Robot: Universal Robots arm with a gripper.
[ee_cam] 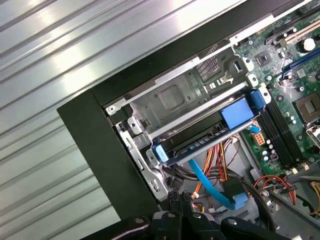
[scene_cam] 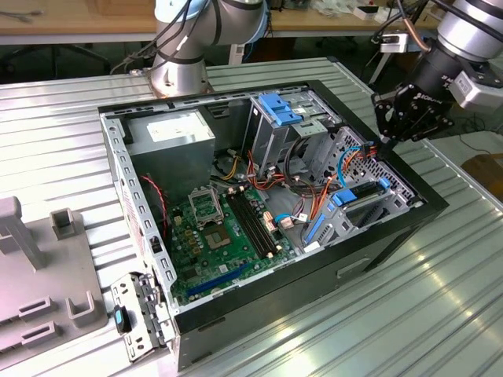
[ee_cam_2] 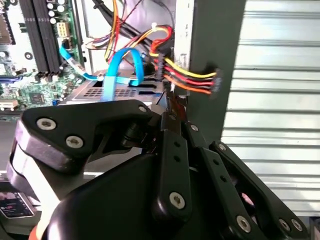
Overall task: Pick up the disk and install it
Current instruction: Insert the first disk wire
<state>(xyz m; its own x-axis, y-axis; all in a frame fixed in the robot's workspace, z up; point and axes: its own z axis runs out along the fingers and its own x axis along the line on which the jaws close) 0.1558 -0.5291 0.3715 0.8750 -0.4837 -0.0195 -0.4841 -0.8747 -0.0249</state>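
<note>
The disk [ee_cam: 199, 138], a dark drive in a bright blue carrier, lies in the low metal bay at the corner of the open computer case [scene_cam: 409, 206]. In the exterior view the disk [scene_cam: 360, 194] sits at the case's right side, blue tabs at both ends. My gripper [scene_cam: 387, 140] hangs over the case's right rim, just above and behind the disk, not touching it. Its fingers are shut, with the tips [ee_cam_2: 172, 102] right by a bundle of red, yellow and orange wires [ee_cam_2: 187, 75]. I cannot tell whether they pinch a wire. The first wrist view shows the same tips [ee_cam: 177, 199] beside the bay.
A blue data cable [ee_cam: 207, 180] loops near the bay. An upright grey drive cage with a blue bracket [scene_cam: 279, 106] stands at the back. The motherboard [scene_cam: 212, 228] and power supply [scene_cam: 177, 129] fill the case. A grey fixture [scene_cam: 39, 290] sits on the ribbed metal table at the exterior view's left.
</note>
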